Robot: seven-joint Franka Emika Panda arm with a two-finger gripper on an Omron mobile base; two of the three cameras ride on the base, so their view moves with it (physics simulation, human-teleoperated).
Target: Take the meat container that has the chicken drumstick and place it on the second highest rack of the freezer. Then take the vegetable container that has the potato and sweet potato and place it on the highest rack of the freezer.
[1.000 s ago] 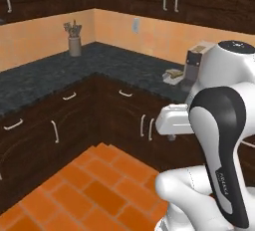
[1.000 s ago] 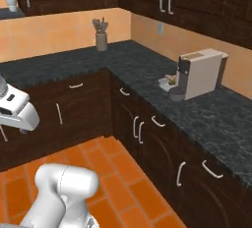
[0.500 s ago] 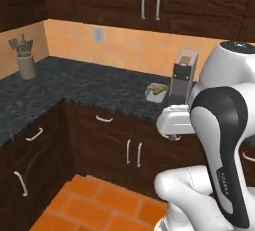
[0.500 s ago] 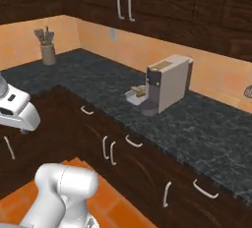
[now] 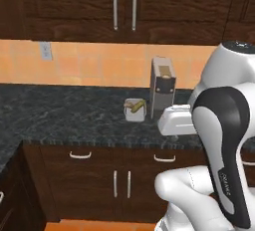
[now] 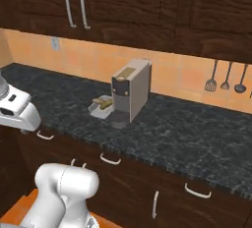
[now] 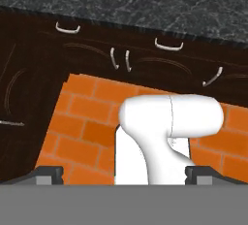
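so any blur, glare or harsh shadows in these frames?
Left base view: soft and slightly blurry, flat even light, coffee machine without a hard shadow. Right base view: same softness, no glare on the counter. Hand view: cabinets very dark, orange floor bright.

occluded: coffee machine (image 5: pixel 163 93) base, behind arm | unclear: container (image 5: pixel 134 110) contents, possibly food
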